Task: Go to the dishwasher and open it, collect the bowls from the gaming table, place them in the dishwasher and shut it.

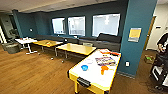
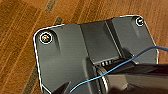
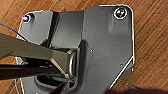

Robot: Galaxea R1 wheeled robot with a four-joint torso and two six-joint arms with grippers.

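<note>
Blue bowl (image 1: 84,67) and orange bowl (image 1: 104,68) are sitting out on the white top of the gaming table (image 1: 82,75), apparently empty and waiting for collection. Wood floor (image 2: 20,20) is showing under both wrists; whether either gripper is spread or closed, I cannot tell.

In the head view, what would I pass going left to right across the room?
Grey chair → white table → wooden tables → yellow game table carrying a blue bowl and an orange bowl → teal pillar → person.
</note>
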